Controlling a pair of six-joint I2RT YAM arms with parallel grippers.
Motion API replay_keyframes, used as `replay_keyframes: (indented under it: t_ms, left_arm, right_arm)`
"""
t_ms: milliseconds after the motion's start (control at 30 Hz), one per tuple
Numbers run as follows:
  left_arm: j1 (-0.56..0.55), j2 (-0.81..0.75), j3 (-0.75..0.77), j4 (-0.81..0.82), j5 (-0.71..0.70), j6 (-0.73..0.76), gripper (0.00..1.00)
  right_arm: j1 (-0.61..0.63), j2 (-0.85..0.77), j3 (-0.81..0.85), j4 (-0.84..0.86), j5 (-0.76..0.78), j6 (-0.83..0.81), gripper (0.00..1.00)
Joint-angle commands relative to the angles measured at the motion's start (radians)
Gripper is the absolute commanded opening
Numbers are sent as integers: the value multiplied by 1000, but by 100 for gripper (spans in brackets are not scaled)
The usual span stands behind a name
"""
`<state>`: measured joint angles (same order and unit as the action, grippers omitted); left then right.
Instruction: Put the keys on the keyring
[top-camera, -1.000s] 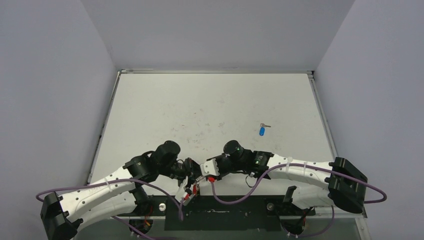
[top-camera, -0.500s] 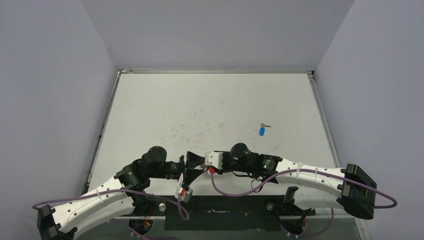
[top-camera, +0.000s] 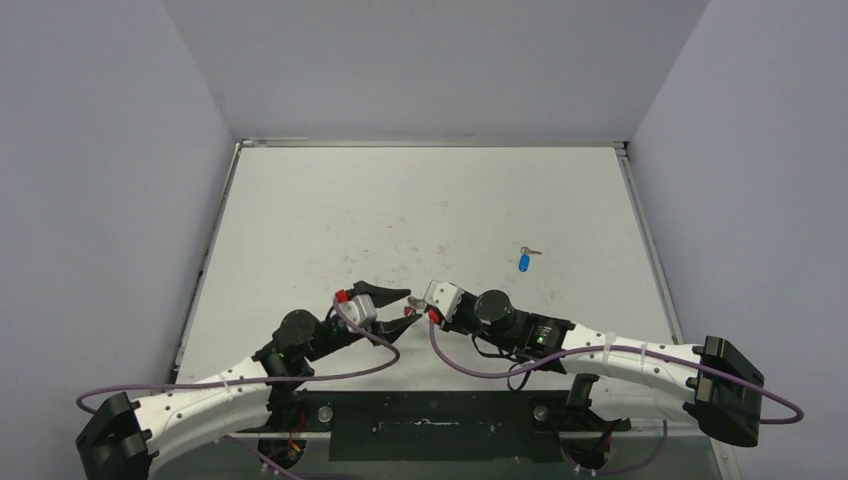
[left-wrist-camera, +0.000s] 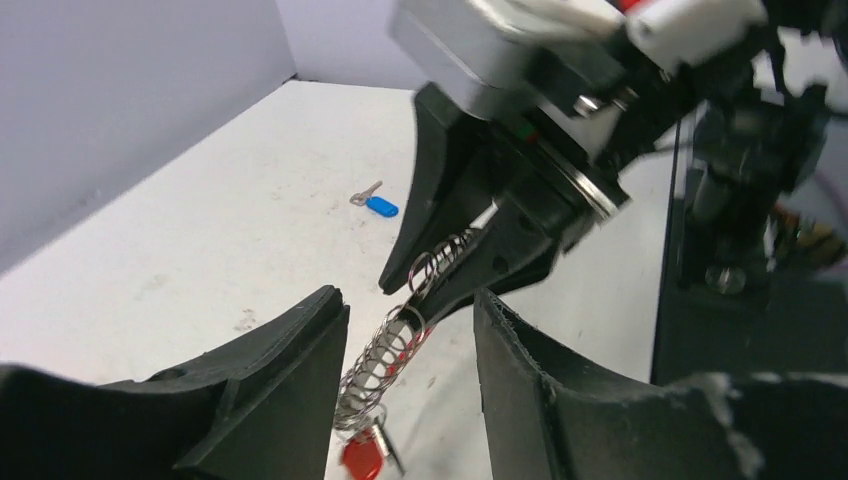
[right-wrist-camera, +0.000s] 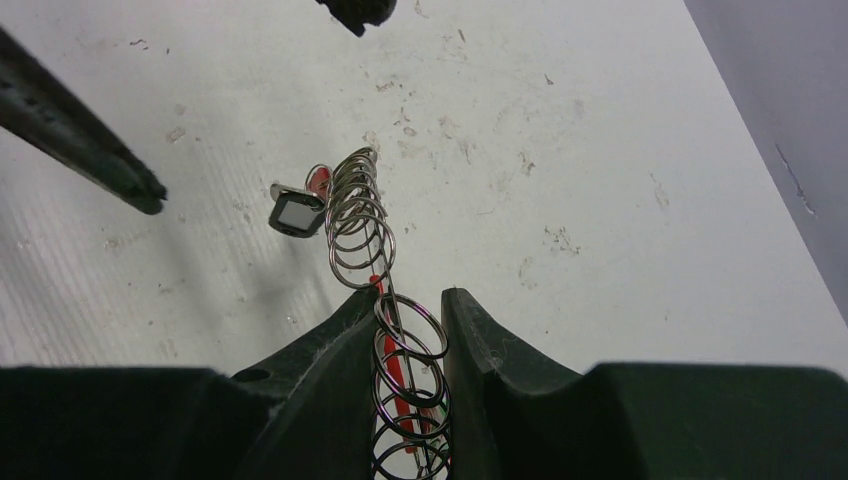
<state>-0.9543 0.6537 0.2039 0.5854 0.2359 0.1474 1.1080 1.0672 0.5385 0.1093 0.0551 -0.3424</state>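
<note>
The keyring (right-wrist-camera: 358, 215) is a silvery wire coil with a red strip inside, and my right gripper (right-wrist-camera: 412, 295) is shut on its near end. Its free end sticks out between the spread fingers of my open left gripper (left-wrist-camera: 408, 300), which touch nothing. A red-headed key (left-wrist-camera: 362, 458) dangles from that free end. One of the keys, the blue-headed one (top-camera: 524, 262), lies alone on the table to the right of and beyond both grippers; the left wrist view shows this blue key (left-wrist-camera: 378, 205) too. From above, the two grippers (top-camera: 412, 306) meet tip to tip near the table's front middle.
The white table (top-camera: 420, 200) is scuffed, with grey walls on three sides. A raised rim (top-camera: 205, 270) runs along its left and right edges. Purple cables (top-camera: 470, 365) loop from both arms near the black base bar at the front.
My left gripper has gone from shut to open, and both grippers have shifted away from the front edge. The right gripper still holds the keyring. The blue key has not moved.
</note>
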Motion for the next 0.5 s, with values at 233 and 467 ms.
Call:
replay_keyframes:
  t_ms: [233, 467]
  left_arm:
    - [-2, 167, 69, 153, -288, -822, 48]
    - [15, 185, 135, 5, -264, -929, 43]
  right_arm:
    - [-1, -36, -26, 183, 89, 173, 0]
    - [-25, -53, -44, 203, 76, 209, 0]
